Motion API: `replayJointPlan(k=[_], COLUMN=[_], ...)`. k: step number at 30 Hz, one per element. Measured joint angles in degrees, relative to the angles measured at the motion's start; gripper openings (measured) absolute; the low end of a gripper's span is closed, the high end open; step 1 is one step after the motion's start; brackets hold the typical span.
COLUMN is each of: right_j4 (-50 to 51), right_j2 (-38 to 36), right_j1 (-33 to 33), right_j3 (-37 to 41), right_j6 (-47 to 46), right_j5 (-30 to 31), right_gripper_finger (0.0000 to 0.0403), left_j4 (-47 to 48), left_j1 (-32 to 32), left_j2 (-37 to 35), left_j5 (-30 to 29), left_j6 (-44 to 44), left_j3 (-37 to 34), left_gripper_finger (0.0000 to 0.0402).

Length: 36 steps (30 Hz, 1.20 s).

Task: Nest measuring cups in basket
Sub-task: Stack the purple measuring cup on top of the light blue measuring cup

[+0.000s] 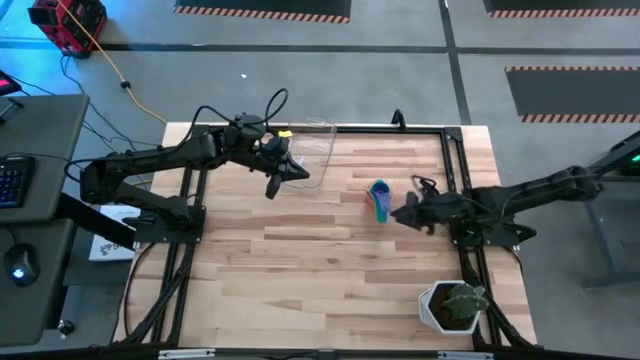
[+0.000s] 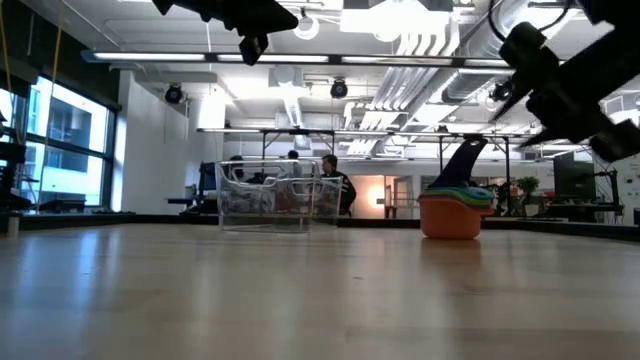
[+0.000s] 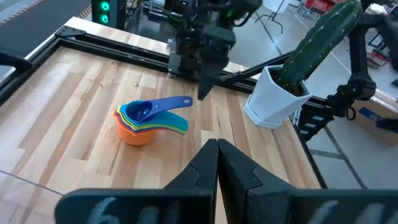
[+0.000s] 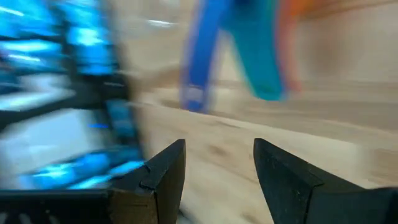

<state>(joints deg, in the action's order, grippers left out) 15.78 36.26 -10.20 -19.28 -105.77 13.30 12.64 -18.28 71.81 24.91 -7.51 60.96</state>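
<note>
One nested stack of coloured plastic measuring cups (image 1: 379, 200) stands on the wooden counter (image 1: 300, 270), well apart from the clear plastic rectangular basket (image 1: 312, 140), handles pointing toward the spread right tool (image 1: 405, 213). The left tool (image 1: 290, 172), pressed together, hovers beside the basket.

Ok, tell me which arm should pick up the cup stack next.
The right one. Its claw is open and sits just beside the nested measuring cups on the table, handles toward it. The left claw is shut and farther off, near the basket.
</note>
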Motion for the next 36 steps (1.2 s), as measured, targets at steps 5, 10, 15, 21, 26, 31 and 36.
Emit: replayJointPlan(k=[5,10,15,21,26,31,36], right_j4=[-21.7,-23.0,-25.2,-26.5,-26.8,-26.9,-29.3], right_j2=[-1.4,0.7,2.4,2.5,2.5,4.4,7.4], right_j1=[1.2,2.3,2.4,2.5,2.5,2.5,2.4], right_j3=[10.1,11.9,11.9,11.9,11.9,11.9,11.9], right_j6=[-0.7,-3.5,-3.3,-3.7,-4.8,-6.9,-7.4], right_j5=[8.1,4.6,9.1,9.5,10.4,11.0,9.1], right_gripper_finger=[0.0181,0.0181,0.0181,0.0176,0.0123,0.0056,0.0023], left_j4=[0.0,-0.1,-0.2,-0.2,-0.2,-0.2,-0.2], left_j1=[0.0,0.0,0.0,0.0,0.0,0.0,0.0], left_j2=[0.0,0.0,0.0,0.0,0.0,0.0,0.0], left_j5=[0.0,0.0,0.0,-0.2,-0.2,-0.2,-0.2], left_j6=[-1.4,-1.5,-2.0,-2.0,-1.4,-1.4,-1.4], left_j3=[0.0,0.0,0.0,0.0,0.0,0.0,0.0], left_gripper_finger=[0.0,0.0,0.0,0.0,0.0,0.0,0.0])
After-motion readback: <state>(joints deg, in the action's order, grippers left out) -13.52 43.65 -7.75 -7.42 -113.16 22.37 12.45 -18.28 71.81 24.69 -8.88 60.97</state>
